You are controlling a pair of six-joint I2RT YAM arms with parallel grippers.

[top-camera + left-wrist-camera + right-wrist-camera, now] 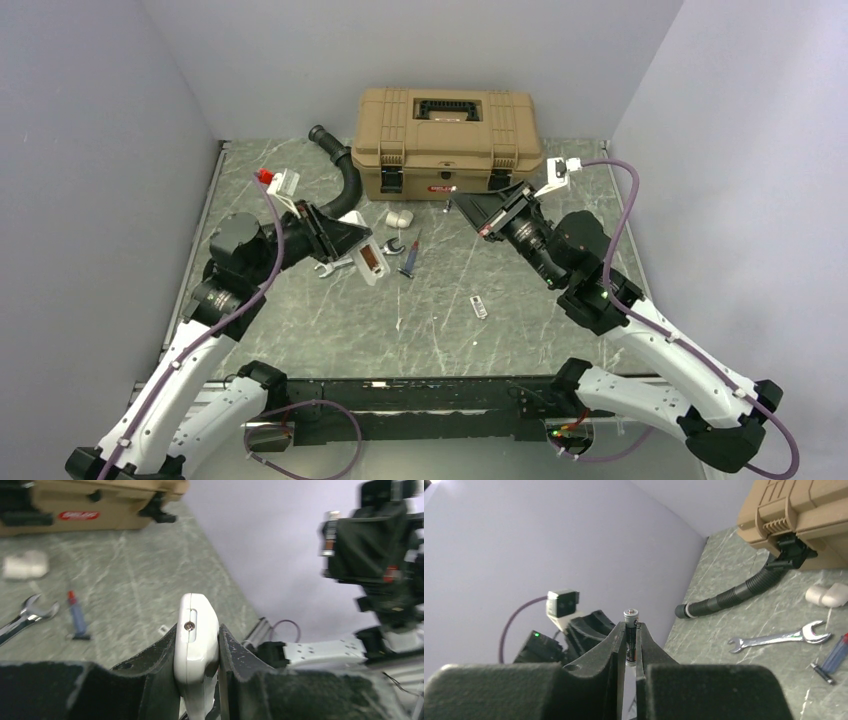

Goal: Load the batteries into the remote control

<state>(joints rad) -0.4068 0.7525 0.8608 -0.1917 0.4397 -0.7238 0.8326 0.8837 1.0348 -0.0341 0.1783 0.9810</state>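
My left gripper (357,246) is shut on the white remote control (372,262) and holds it above the table, with its brownish open compartment showing in the top view. In the left wrist view the remote (196,645) stands edge-on between the fingers (160,655). My right gripper (463,204) is shut on a small battery (631,632), held upright with its metal tip above the fingers (646,640). The two grippers face each other, apart, above the table's middle. Another battery (479,306) lies on the table in front of them.
A tan toolbox (447,140) stands at the back, with a black ribbed hose (340,175) to its left. A stubby white cylinder piece (400,217), a wrench (338,266) and a blue-and-red tool (410,255) lie below the grippers. Grey walls stand on both sides.
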